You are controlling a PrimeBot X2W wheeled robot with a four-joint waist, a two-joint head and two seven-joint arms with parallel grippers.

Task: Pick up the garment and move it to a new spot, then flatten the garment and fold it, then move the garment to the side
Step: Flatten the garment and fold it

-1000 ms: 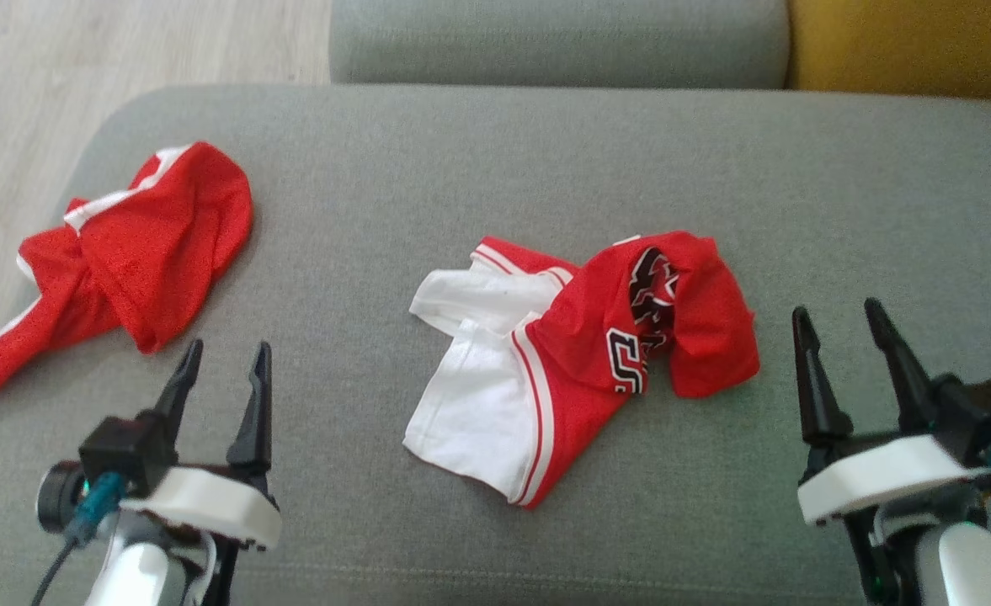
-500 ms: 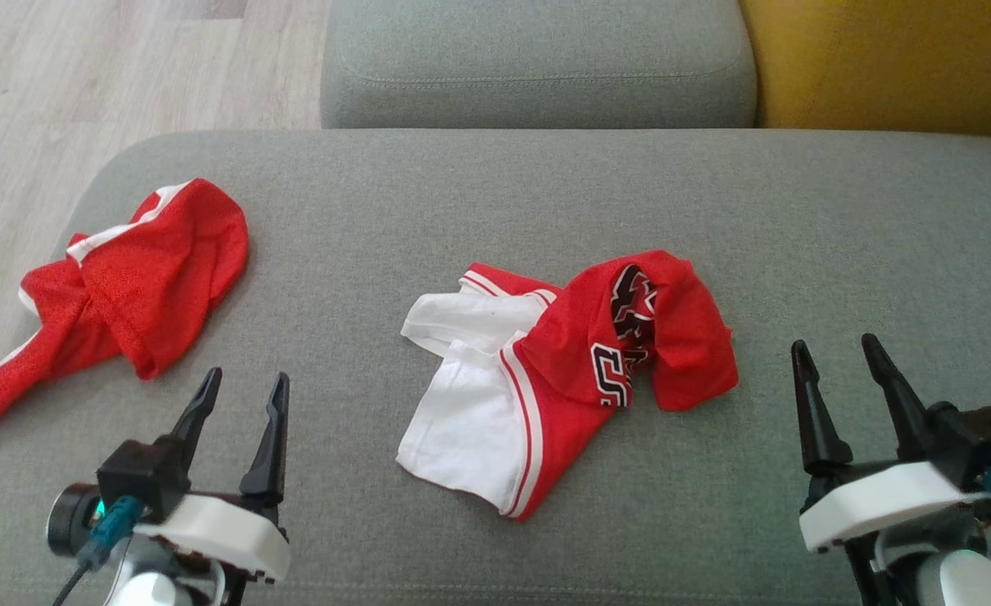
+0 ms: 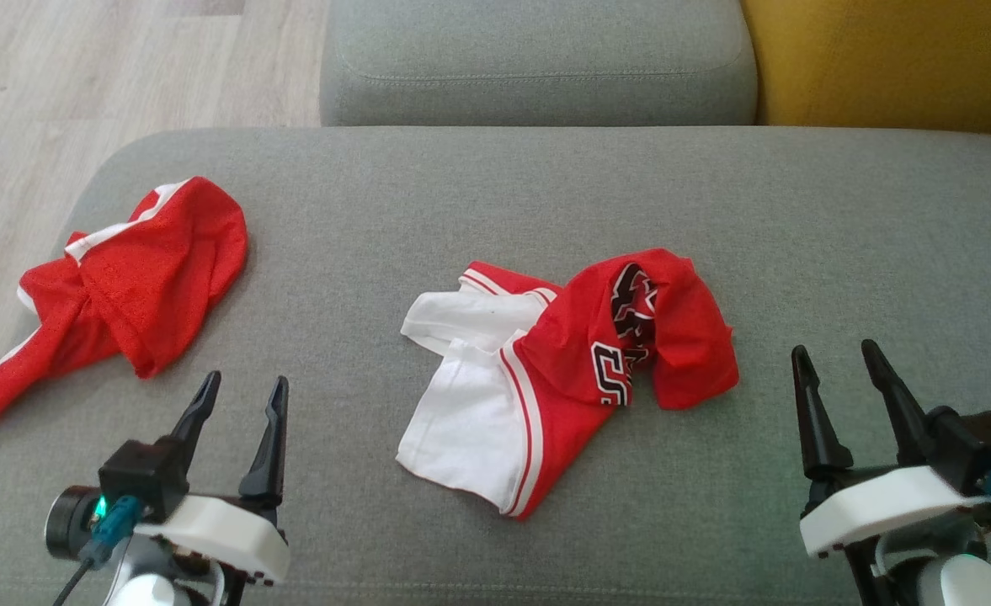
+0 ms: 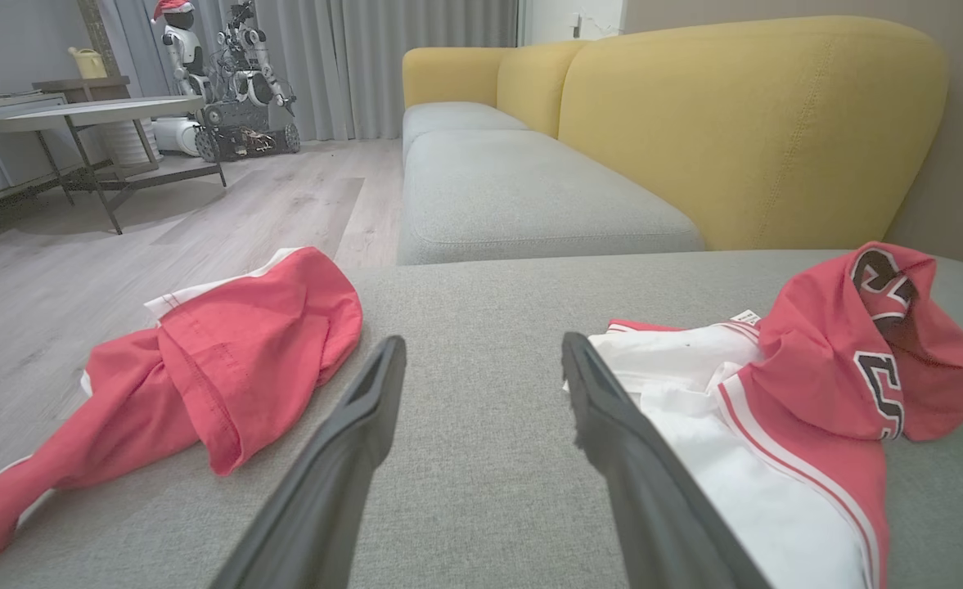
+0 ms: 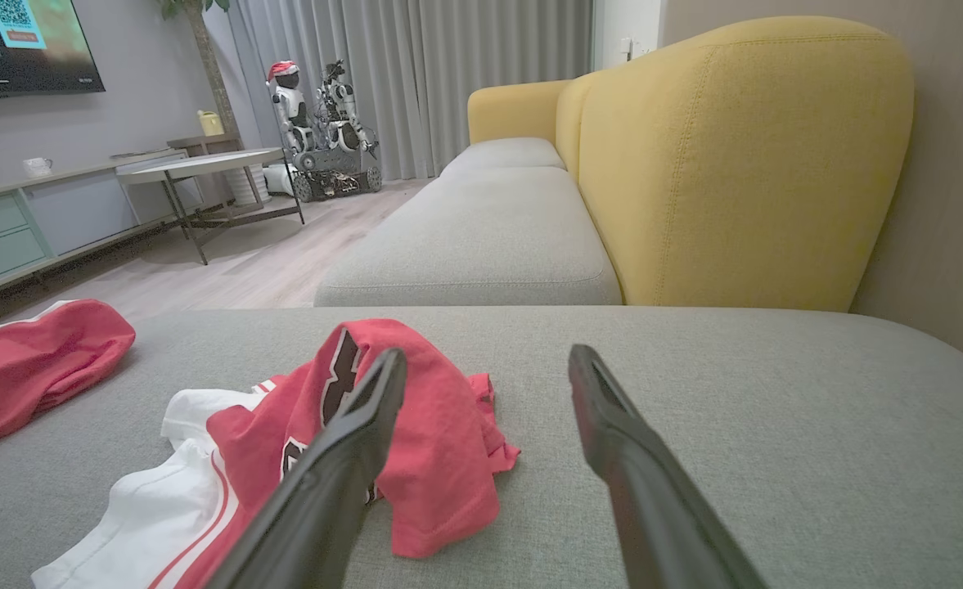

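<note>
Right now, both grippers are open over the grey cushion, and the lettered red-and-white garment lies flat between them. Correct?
Not flat. The lettered red-and-white garment lies crumpled, its red part bunched up beside the white, as the head view shows. The rest holds: the left gripper and right gripper are open over the grey cushion, with the garment between them.
</note>
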